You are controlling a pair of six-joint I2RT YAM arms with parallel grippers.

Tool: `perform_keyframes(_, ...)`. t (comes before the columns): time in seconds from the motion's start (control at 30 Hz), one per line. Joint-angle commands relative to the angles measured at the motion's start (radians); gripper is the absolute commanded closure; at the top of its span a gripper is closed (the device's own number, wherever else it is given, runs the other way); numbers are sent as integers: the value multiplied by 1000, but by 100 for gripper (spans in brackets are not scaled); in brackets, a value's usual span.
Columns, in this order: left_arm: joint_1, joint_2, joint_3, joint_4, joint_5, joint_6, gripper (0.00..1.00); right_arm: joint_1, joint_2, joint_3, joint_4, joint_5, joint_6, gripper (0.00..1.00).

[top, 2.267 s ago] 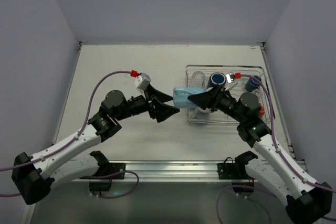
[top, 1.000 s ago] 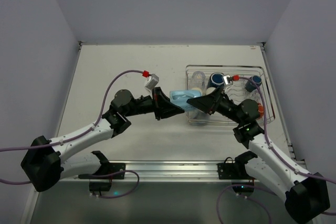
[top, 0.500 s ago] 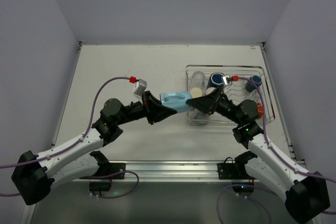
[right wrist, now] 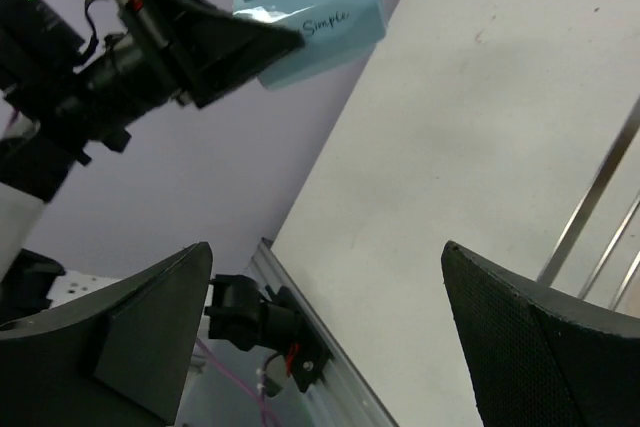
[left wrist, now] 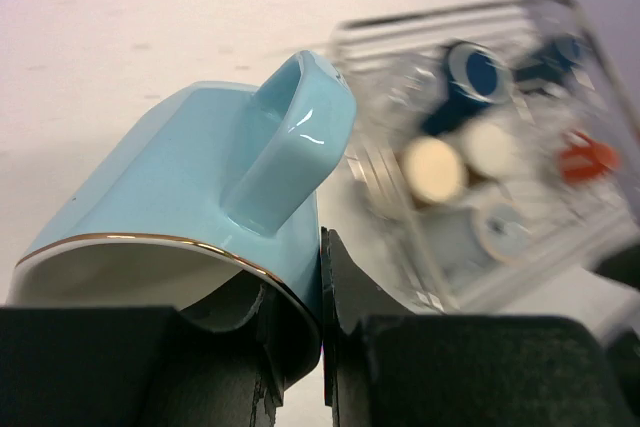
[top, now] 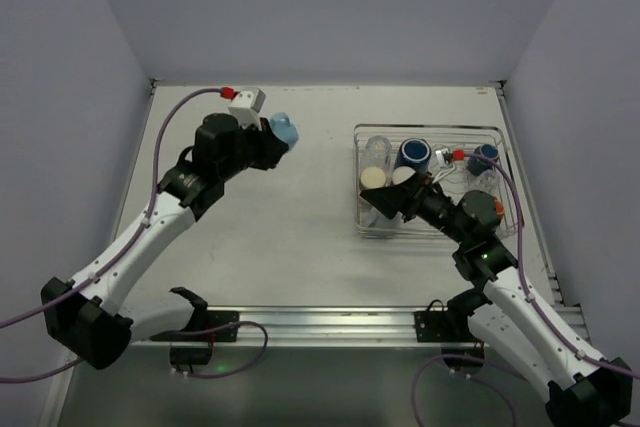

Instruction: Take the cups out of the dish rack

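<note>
Pinching a light blue mug (left wrist: 190, 177) by its wall with the left gripper (left wrist: 322, 287), up over the table's (top: 300, 237) far left, well apart from the rack (top: 430, 128). Gaping wide and empty with the right gripper (top: 388, 205), at the rack's near left corner. Left to unload: several cups (top: 413, 154) inside.

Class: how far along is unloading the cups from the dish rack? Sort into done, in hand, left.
Done: no cup set down on the table. In hand: the left gripper, jaws shut on the light blue mug, holds it away from the dish rack. Left: the navy mug, cream cups and clear tumbler in the rack; the right gripper is open beside them.
</note>
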Motion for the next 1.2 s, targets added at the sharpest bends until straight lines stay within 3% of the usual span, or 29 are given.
perform_keyframes(0.0, 145, 110, 154, -191, -199, 104, 100, 4, -30, 88, -202, 54, -166, 1)
perform_keyframes(0.2, 356, 413, 359, -380, -386, 199, 100, 6, -33, 102, -333, -22, -273, 1)
perform_keyframes(0.43, 480, 722, 569, -510, -410, 216, 100, 10, -50, 74, -420, 1, -344, 1)
perform_keyframes(0.53, 504, 776, 583, -524, -440, 227, 100, 13, -53, 74, -449, 10, -367, 1)
perform_keyframes(0.9, 576, 829, 587, -567, -287, 220, 100, 13, -9, 103, -435, 10, -382, 1)
perform_keyframes(0.97, 602, 825, 569, -559, -258, 216, 94, 16, -6, 103, -434, 13, -380, 1)
perform_keyframes(1.07, 621, 828, 566, -567, -238, 212, 76, 19, -9, 110, -443, 33, -382, 1)
perform_keyframes(1.1, 624, 823, 564, -565, -238, 210, 65, 19, -10, 111, -446, 39, -384, 1)
perform_keyframes(1.17, 627, 813, 554, -562, -236, 207, 57, 19, -9, 125, -463, 60, -393, 1)
